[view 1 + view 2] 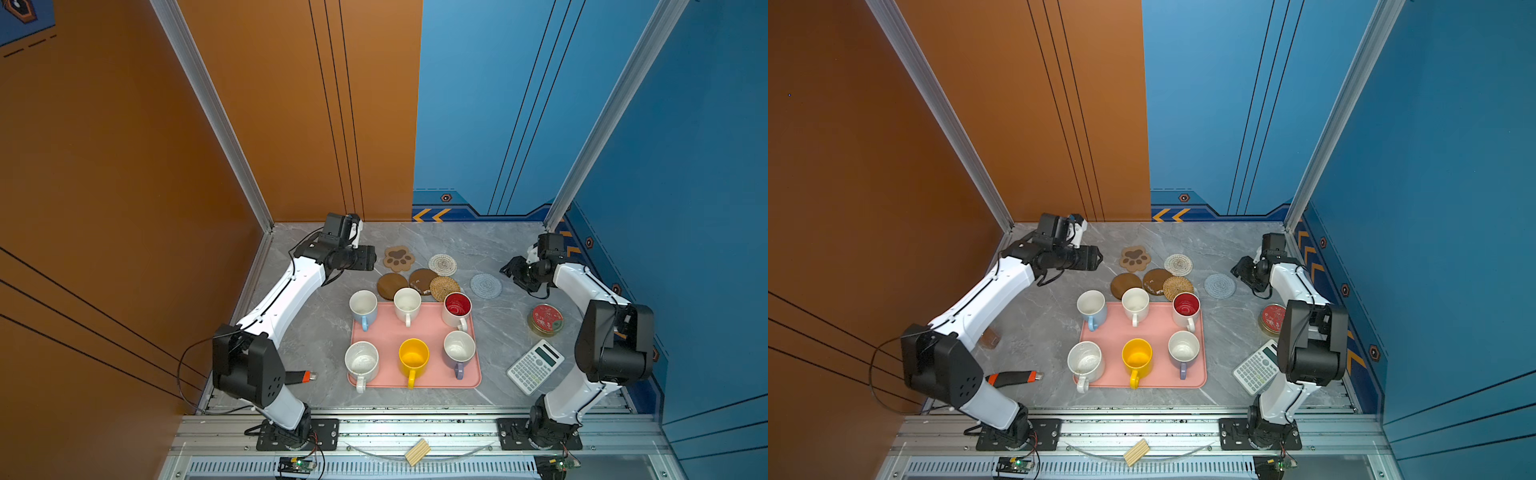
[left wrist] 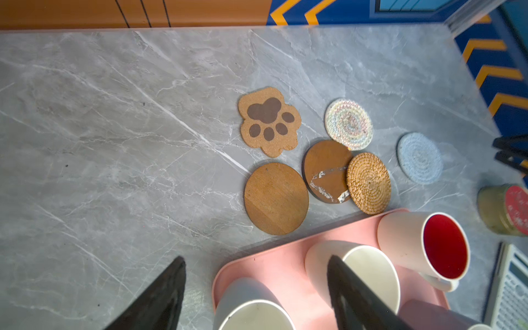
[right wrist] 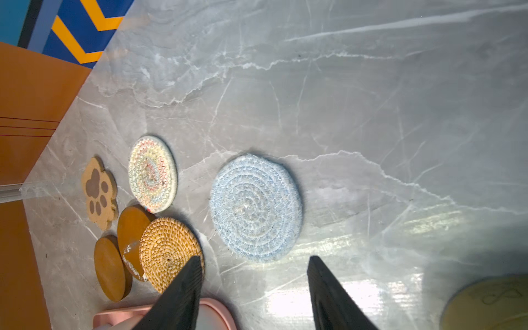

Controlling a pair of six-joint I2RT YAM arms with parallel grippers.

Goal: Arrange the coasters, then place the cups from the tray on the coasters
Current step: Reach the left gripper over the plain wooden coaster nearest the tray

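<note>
Left jaws: spread wide, nothing between them; the left gripper [image 2: 256,258] hovers over the table's far left, near the tray's corner.
Right jaws: parted and empty; the right gripper [image 3: 255,257] hangs just beside the pale blue-grey woven round coaster [image 3: 255,207], which lies flat and alone, apart from the others.
Coaster cluster: woven rattan round coaster [image 2: 368,183] lapping the chipped brown wooden disc [image 2: 325,168]; cream woven round coaster [image 2: 348,124] touching that disc's far edge; plain brown wooden disc [image 2: 276,198] touching the chipped disc's edge; tan paw-shaped cork coaster [image 2: 268,121] close by, clear of the others.
Cups: all six upright on the flat pink rectangular tray [image 1: 384,332]; light blue mug [image 1: 363,305], plain white mug [image 1: 407,303] and red-lined white mug [image 1: 457,307] in the far row; speckled white mug [image 1: 361,361], yellow mug [image 1: 413,357] and lavender mug [image 1: 459,349] in the near row.
Bystanders: red-topped round tin [image 1: 545,319] and white calculator [image 1: 535,366], right of the tray.
Stage, as we judge it: arranging under way; one coaster spaced, five bunched; no cup placed.
Hazard one: lifting the rattan coaster may drag the chipped disc beneath; cause, the overlap.
Hazard two: the thin wooden discs may slip from the fingertips; cause, they lie flush on the smooth grey marble table [image 1: 415,241].
Hazard three: a low reach at the cluster may knock the far-row mugs; cause, they stand just beside it.
Hazard four: a mug set on bunched coasters would tilt.
</note>
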